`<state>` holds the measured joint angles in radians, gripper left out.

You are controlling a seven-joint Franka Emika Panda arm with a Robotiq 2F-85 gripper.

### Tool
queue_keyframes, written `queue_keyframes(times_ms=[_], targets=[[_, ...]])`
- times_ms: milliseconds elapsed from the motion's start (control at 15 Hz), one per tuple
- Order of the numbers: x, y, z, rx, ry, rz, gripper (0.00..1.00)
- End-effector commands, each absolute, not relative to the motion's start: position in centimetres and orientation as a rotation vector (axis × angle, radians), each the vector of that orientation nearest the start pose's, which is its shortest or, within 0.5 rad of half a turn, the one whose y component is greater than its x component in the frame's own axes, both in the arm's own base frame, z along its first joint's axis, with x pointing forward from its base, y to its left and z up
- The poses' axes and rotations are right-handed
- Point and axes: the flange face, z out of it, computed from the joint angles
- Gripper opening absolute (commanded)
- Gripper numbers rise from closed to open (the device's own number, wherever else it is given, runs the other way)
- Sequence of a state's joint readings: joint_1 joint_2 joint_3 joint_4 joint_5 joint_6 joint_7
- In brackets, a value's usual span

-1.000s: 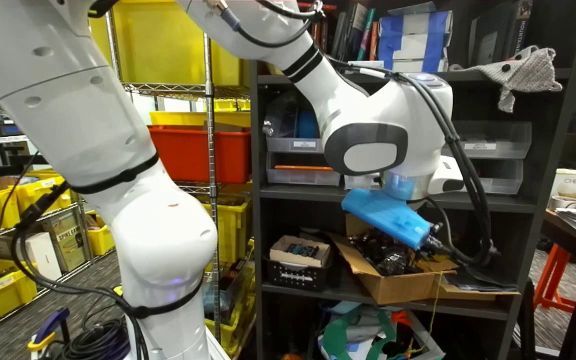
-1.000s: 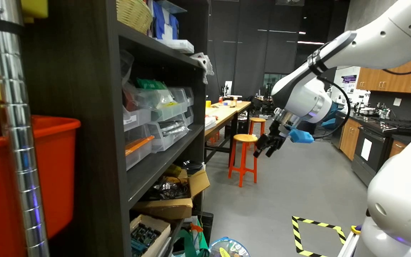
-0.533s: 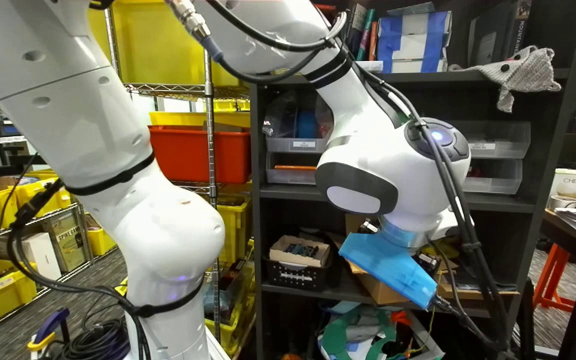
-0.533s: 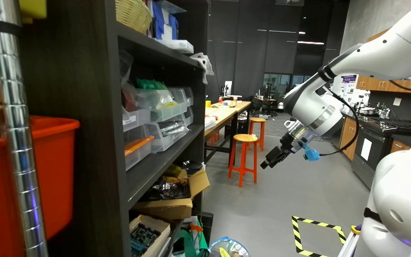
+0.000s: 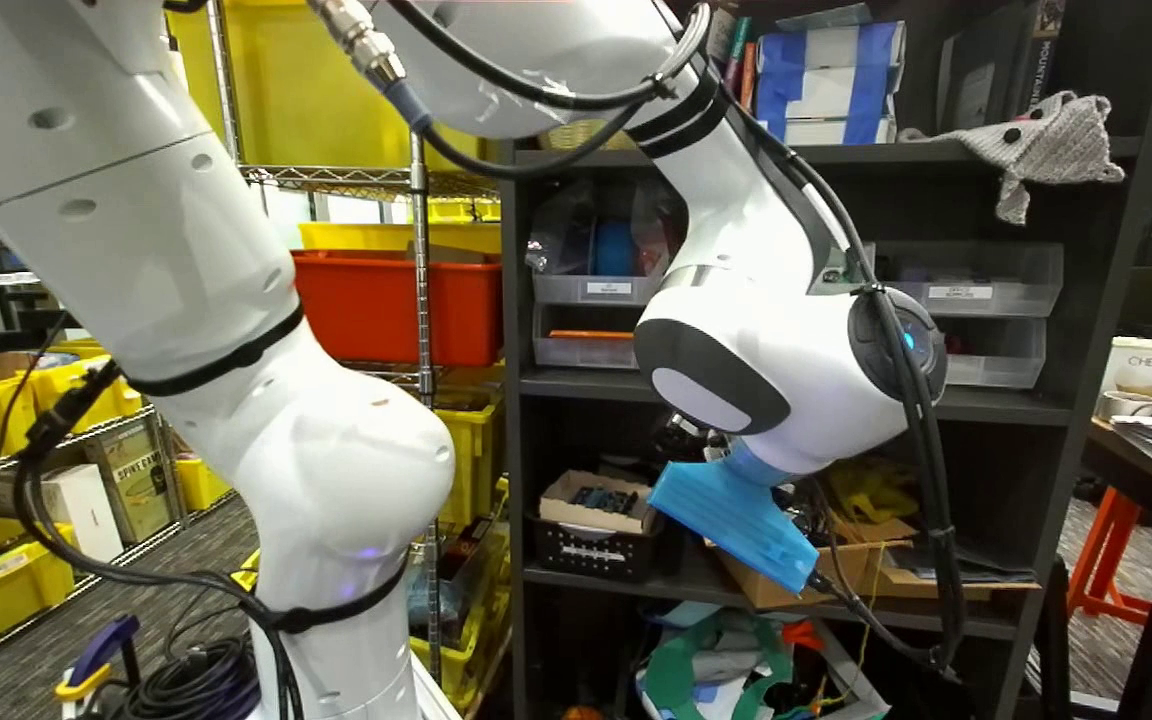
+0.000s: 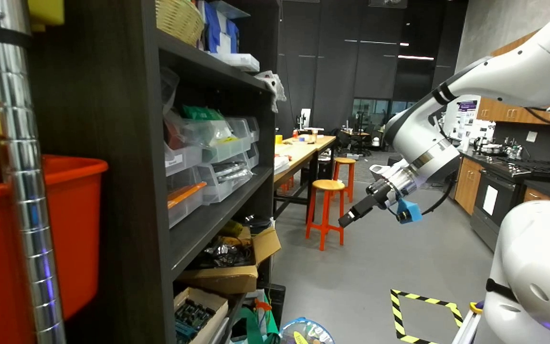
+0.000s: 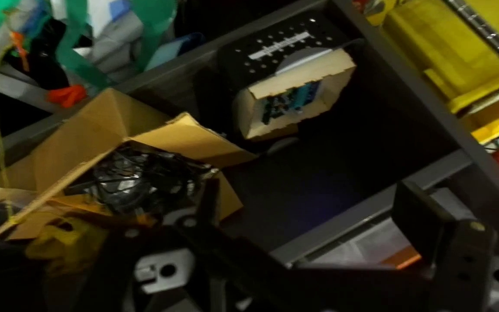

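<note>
Two fingers [image 7: 422, 221] of the gripper [image 7: 308, 195] stand spread wide apart with nothing held between them, and neither appears to touch anything. Nearest to them, as far as can be judged, is a cardboard box [image 7: 80, 138] on a lower shelf [image 5: 656, 592] of the dark bookcase [image 6: 127, 119]; in an exterior view the gripper hangs over the floor [image 6: 370, 263], apart from the box and tilted down. The flaps [image 7: 193, 143] of the box splay outward, probably so that its dark cables [image 7: 145, 177] are within reach. Near it on the same shelf, a small tray [image 7: 306, 73] sits at the top of a perforated bin [image 7: 254, 69], likely keeping its circuit boards [image 7: 290, 102] gathered and easy to see. Higher up, some clear bins [image 5: 1021, 295] carry labels [image 5: 961, 293], presumably so that contents can be told at a glance. Below the box lies a green-and-grey bundle [image 5: 671, 670], perhaps a bag. Black straps [image 5: 236, 355] bind wiring [image 5: 926, 440] to the robot arm [image 5: 336, 460], apparently against snagging.

In an exterior view a blue cover [image 5: 736, 515] and the robot arm hide most of the gripper, and what the cover wraps cannot be told. The wrist view is blurred and nearly black low down: a yellow item [image 7: 67, 242] by the box could be bag or cloth. The box's bottom is out of sight under the cables, and how deep the tray sits is unclear. Frame edges cut off the bookcase's top.
</note>
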<state>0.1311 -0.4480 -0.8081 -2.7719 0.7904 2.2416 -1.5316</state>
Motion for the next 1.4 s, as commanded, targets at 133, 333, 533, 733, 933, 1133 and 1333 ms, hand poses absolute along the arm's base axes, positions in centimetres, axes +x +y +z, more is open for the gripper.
queue_keyframes(times_ms=[133,333,533,733,933,1133,1333], targets=[[30.0,-16.0,32.1,-2.042,-0.520,-0.948,1.00],[30.3,-16.1,31.8,-2.085,-0.549,-0.918,1.00],[30.4,-15.8,31.8,-2.113,-0.594,-0.906,1.00],[31.0,-15.4,32.0,-2.019,-0.538,-0.925,1.00],[32.6,-14.0,32.7,-1.815,-0.450,-1.016,1.00],[34.1,-12.8,32.5,-1.629,-0.335,-1.125,1.00],[34.8,-11.5,32.9,-1.443,-0.249,-1.220,1.00]])
